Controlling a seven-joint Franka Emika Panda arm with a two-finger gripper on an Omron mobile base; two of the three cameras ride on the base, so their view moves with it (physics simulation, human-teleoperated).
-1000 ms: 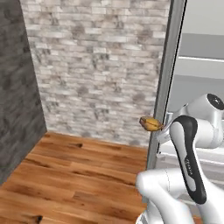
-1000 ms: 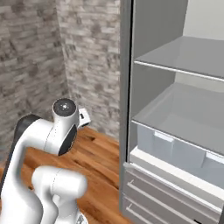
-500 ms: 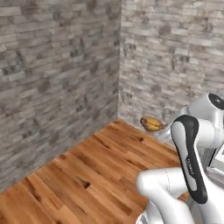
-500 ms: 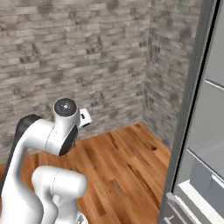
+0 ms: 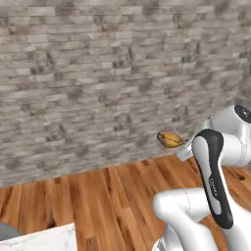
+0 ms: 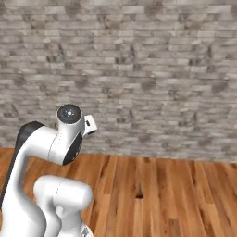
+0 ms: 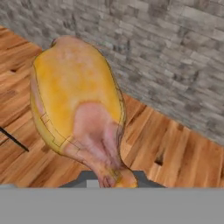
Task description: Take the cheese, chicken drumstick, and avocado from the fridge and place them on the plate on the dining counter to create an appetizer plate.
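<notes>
Since half a second ago the base has swung round, so both base views have turned off the fridge and the corner of the room and now face a long grey brick wall [image 6: 152,69] above a wooden floor [image 6: 162,194]; that is the cameras turning, not the things moving. Held against the arm, the chicken drumstick [image 5: 169,139] sits as it did, at the end of the raised arm in the left base view, up in the air in front of the wall. Seen from the hand view the drumstick [image 7: 76,105] looms close, its fat golden end away from the camera and its thin end running down into the gripper [image 7: 111,178], whose jaws are closed on it. At the lower left edge of the left base view a corner of a white marble top [image 5: 41,240] shows.
</notes>
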